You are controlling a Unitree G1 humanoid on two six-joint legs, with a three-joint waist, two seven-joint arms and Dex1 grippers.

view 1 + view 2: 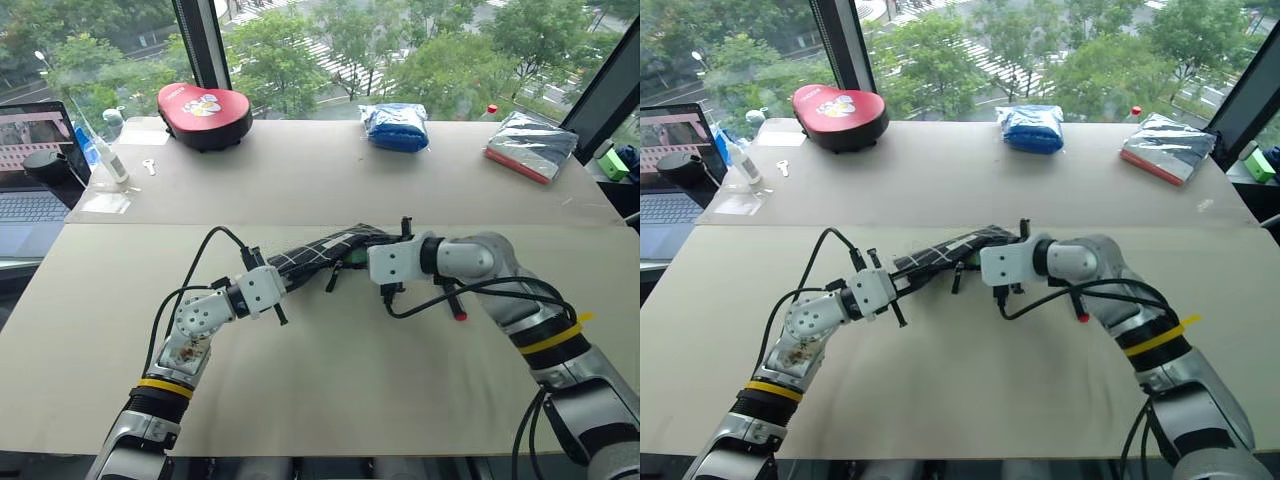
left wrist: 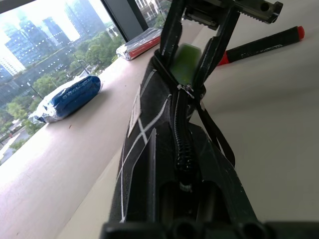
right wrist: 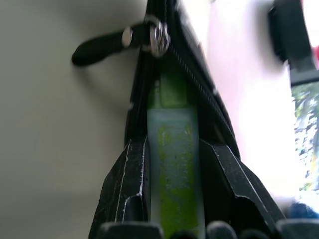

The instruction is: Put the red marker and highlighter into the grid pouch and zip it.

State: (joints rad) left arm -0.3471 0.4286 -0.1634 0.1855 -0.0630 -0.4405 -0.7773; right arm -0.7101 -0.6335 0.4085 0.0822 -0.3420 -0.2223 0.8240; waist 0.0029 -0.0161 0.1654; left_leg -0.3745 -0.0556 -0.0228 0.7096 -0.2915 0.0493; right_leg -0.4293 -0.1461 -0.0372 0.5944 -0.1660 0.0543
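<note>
The pale beige tabletop (image 1: 330, 390) is seen spanning both eye views. At approx. 11 o'clock on it lies a red padded case with a cartoon print (image 1: 204, 113); at 12 o'clock, a blue crinkled plastic bag (image 1: 395, 126); at 1–2 o'clock, a silver foil packet with red edge (image 1: 529, 145). An open laptop (image 1: 32, 170) is seen at the 9–10 o'clock edge.

The grid pouch, flat black fabric w/ white grid lines (image 1: 322, 252), is held off the table near centre, between both arms, lying roughly along the 8-to-2 o'clock line. Its near end is pinched by the left gripper (image 1: 272, 290), fingers pressed together on the fabric. The zipper is seen partly open in the left wrist view, w/ the black wrist loop (image 2: 215, 134) hanging from the far end.

The highlighter, short thick translucent light-green pen (image 3: 174, 164), is clamped between the fingers (image 3: 124, 199) of the right gripper (image 1: 345, 268); its tip is already inside the pouch mouth.

The red marker, slim black barrel w/ red cap and end (image 2: 261, 44), lies on the table beside the right arm, at approx. 3 o'clock from the pouch, apart from it.
</note>
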